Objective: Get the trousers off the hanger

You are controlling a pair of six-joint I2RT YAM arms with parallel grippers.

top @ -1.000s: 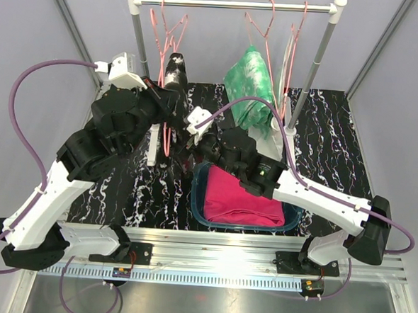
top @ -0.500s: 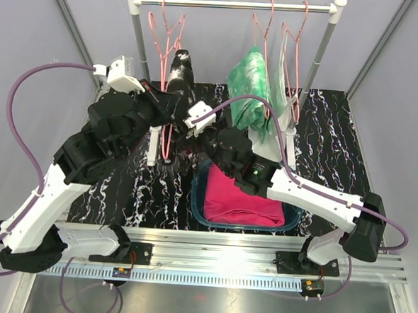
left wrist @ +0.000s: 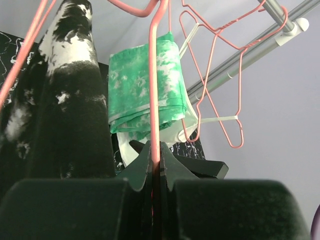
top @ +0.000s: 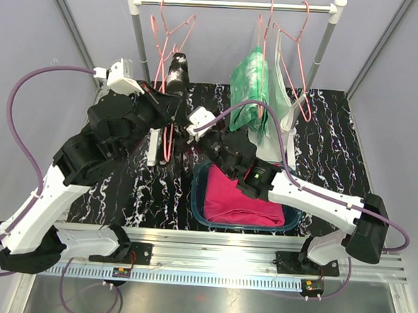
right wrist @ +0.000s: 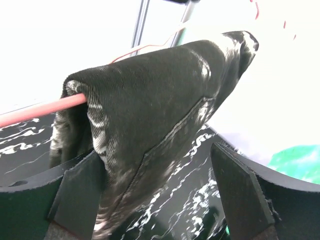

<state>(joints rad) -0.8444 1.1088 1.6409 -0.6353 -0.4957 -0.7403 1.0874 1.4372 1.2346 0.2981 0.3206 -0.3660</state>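
Left fingers (left wrist: pixel 156 167) clench the pink hanger (left wrist: pixel 153 100); black-and-white trousers (right wrist: pixel 160 115), draped over its bar, look soft, light and limp. Right fingers (right wrist: pixel 160 192) stand released astride the fold, probably the best place to pinch and pull.

My left arm (top: pixel 54 189) rises from the near left corner, elbow high, forearm reaching toward the far edge. Jaws of my left gripper (left wrist: pixel 156 159) are pinched together on a pink hanger wire (left wrist: pixel 154 100), which runs straight up from between the tips. My right arm (top: pixel 320 200) stretches low from the near right corner toward mid-counter, wrist turned leftward. On my right gripper (right wrist: pixel 160 195) the fingers (right wrist: pixel 82 192) are spread wide, with the black splashed trousers (right wrist: pixel 160 100) hanging in the gap. Contact with the pads is unclear.
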